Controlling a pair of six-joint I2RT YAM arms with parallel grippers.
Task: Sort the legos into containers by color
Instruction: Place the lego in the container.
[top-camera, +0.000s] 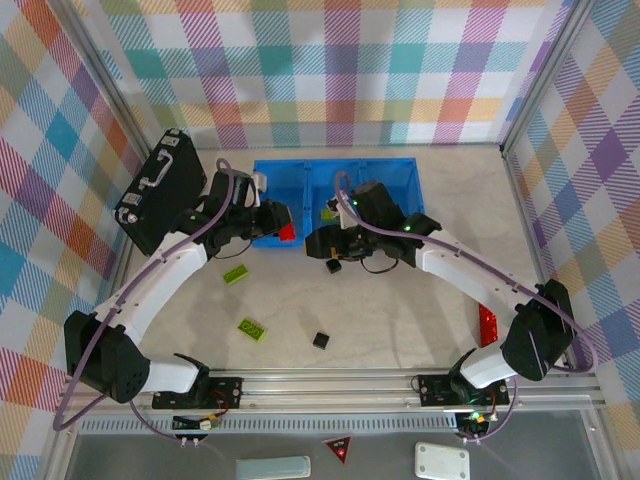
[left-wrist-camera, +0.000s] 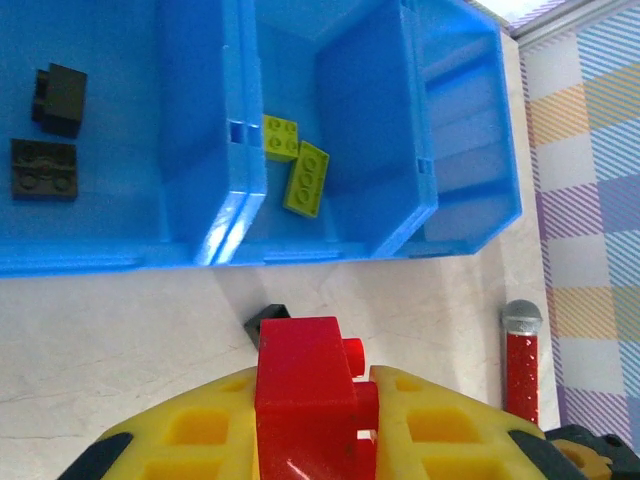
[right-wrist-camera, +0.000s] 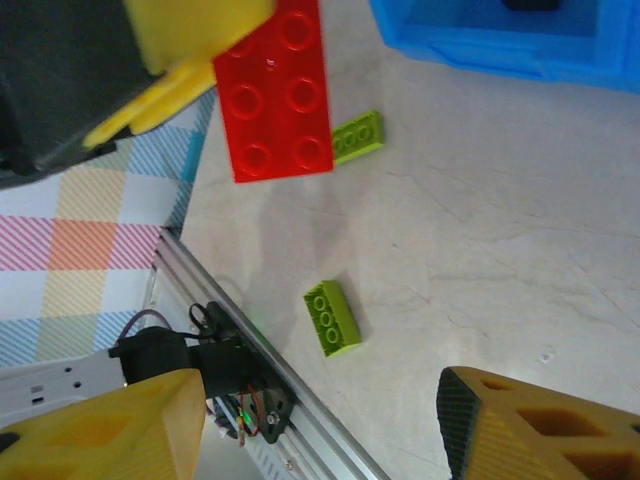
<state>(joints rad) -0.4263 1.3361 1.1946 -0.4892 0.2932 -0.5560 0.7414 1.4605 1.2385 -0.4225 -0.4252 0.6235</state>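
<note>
- Blue plastic tray (top-camera: 400, 175) sits at the far side of the table (top-camera: 400, 320). It has three boxes in a row.
- The left gripper (left-wrist-camera: 312, 388) is squeezed tight on a red brick (left-wrist-camera: 300, 360). The brick is up off the table, close to the tray's front wall, near its left end.
- From the right wrist you can see the flat, bumpy top of this brick, pinched at one end by the yellow fingers (right-wrist-camera: 170, 95).
- The right gripper (right-wrist-camera: 322, 400) has its jaws wide apart, with nothing between them. It hangs in front of the middle box.
- Two black bricks (left-wrist-camera: 55, 100) lie in the left box.
- Two lime bricks (left-wrist-camera: 305, 178) lie in the middle box, touching each other.
- A black cube (top-camera: 332, 266) lies on the table just under the right gripper.
- Two more lime ones (top-camera: 235, 274) lie on the table near the left arm, a bit apart from each other.
- Another black one (top-camera: 320, 340) lies near the front rail.
- A red piece (top-camera: 488, 325) lies beside the right arm. It is a tube with a silver cap, but the arm hides part of it.
- A black case (top-camera: 155, 190) leans at the left of the tray.
</note>
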